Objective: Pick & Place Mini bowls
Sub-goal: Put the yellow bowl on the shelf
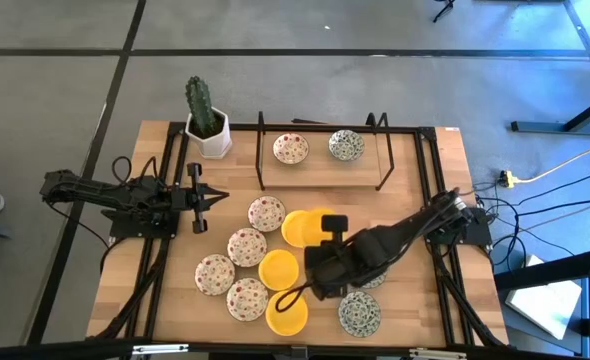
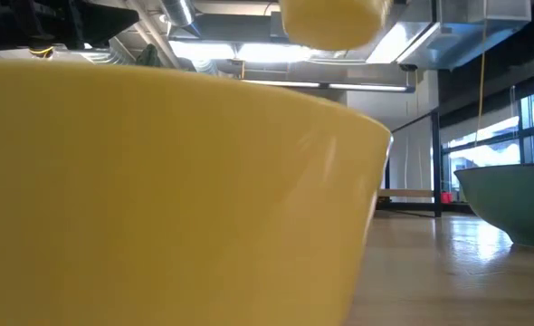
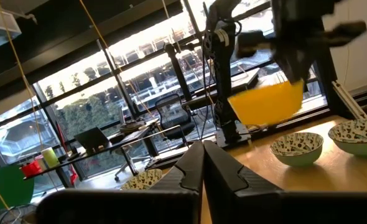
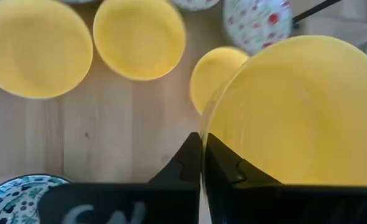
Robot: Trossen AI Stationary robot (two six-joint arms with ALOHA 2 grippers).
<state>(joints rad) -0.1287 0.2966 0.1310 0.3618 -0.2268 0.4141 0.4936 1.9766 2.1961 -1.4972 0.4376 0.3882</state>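
jaws of the right gripper [image 4: 201, 163] pinched tight on a yellow bowl's [image 4: 295, 112] rim, lifted above the worktop [image 4: 127, 124] cluster, left gripper [image 1: 197, 198] closed and empty; carry it level, clear of neighbouring bowls.

The table [image 1: 415, 190] was made of pale wood with visible grain, smooth and slightly shiny. The yellow bowl [image 4: 308, 112] looked glazed and glossy, like ceramic. The fingers [image 4: 183, 165] were of matt black plastic. The rack [image 1: 320, 165] was of thin dark metal.
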